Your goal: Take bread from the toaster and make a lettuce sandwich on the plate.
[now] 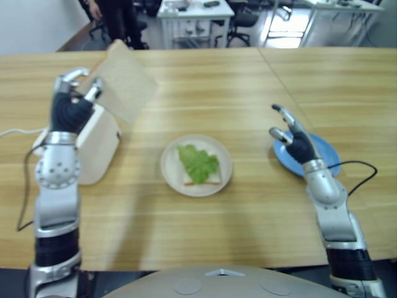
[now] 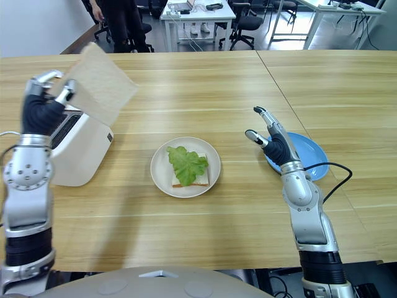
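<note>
The left hand (image 1: 71, 102) was up at the far left of the table (image 1: 248, 87), fingers pinched on the left edge of a slice of bread (image 1: 127, 81). The slice was in the air, tilted, up and a bit to the right of the white toaster (image 1: 99, 146), not touching it. The toaster sat on the table directly below that hand, with a pale cord (image 1: 12, 131) trailing off from it to the left edge.

In the middle of the table was the white plate (image 1: 170, 171). On it lay a bottom slice (image 1: 214, 180) of bread, flat, with a leaf of green lettuce (image 1: 198, 162) on top covering most of it. No top slice on it yet.

Over on the right, the right hand (image 1: 294, 143) was spread loose with nothing in it, fingers pointing away toward the far side. It was at the left rim of a blue plate (image 1: 325, 152). It wasn't touching that plate, just hovering well above it. The blue one and the white one were well apart.
</note>
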